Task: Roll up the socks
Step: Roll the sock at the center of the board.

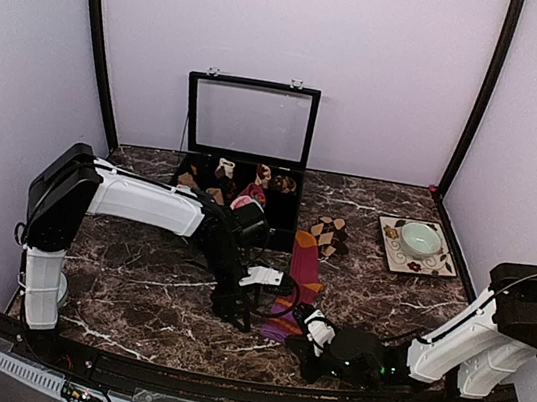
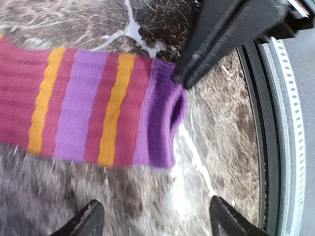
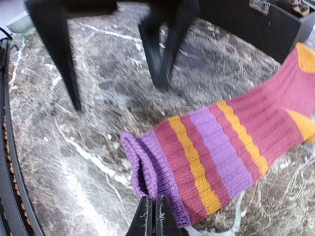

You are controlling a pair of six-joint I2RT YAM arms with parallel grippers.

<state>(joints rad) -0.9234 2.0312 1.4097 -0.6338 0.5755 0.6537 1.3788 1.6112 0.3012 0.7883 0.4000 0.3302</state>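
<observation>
The long magenta sock (image 1: 305,265) with purple and orange stripes lies flat on the marble table, its purple cuff (image 3: 147,167) nearest the arms. My right gripper (image 3: 152,209) is shut on the edge of that cuff, which puckers open at the pinch. In the left wrist view its dark fingers (image 2: 206,49) reach in from the upper right and touch the cuff (image 2: 162,123). My left gripper (image 2: 157,219) hangs open over bare marble just beside the cuff, with nothing between its fingers. The brown-and-beige diamond sock (image 1: 329,235) lies beyond the magenta one.
A black box (image 1: 285,226) with its clear lid raised stands at the back and holds small sock rolls. A patterned plate (image 1: 390,250) with a pale bowl (image 1: 420,240) sits at the right. A ribbed rail (image 2: 290,123) runs along the table's near edge.
</observation>
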